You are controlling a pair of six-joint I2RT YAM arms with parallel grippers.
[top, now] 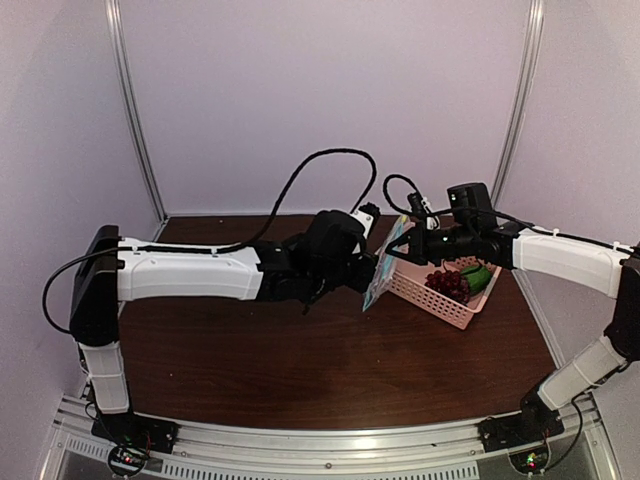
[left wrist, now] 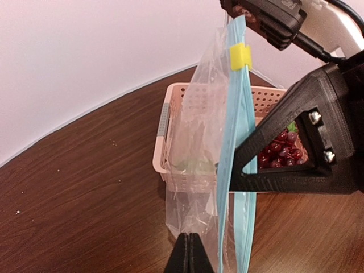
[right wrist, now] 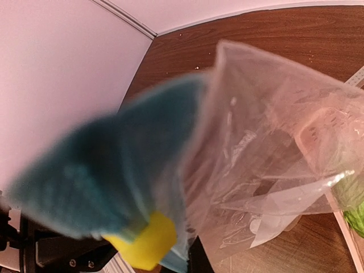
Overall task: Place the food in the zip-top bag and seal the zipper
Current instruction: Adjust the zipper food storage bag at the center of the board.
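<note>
The clear zip-top bag [top: 384, 262] hangs upright between my two grippers, just left of the pink basket. My left gripper [top: 362, 268] is shut on the bag's clear lower edge [left wrist: 196, 227], seen in the left wrist view [left wrist: 190, 253]. My right gripper [top: 412, 246] is shut on the bag at its teal-blue zipper strip [left wrist: 232, 142]; its black finger [left wrist: 267, 153] crosses the strip. A yellow slider [left wrist: 240, 56] sits near the strip's top end. The right wrist view shows the blurred zipper [right wrist: 114, 170], the slider [right wrist: 145, 244] and the bag [right wrist: 273, 148]. The grapes [top: 447, 282] and the green vegetable [top: 478, 275] lie in the basket.
The pink perforated basket [top: 440, 303] stands on the brown table at the right, directly behind the bag [left wrist: 187, 170]. The grapes [left wrist: 281, 149] show through my right gripper's frame. White walls with metal posts close the back and sides.
</note>
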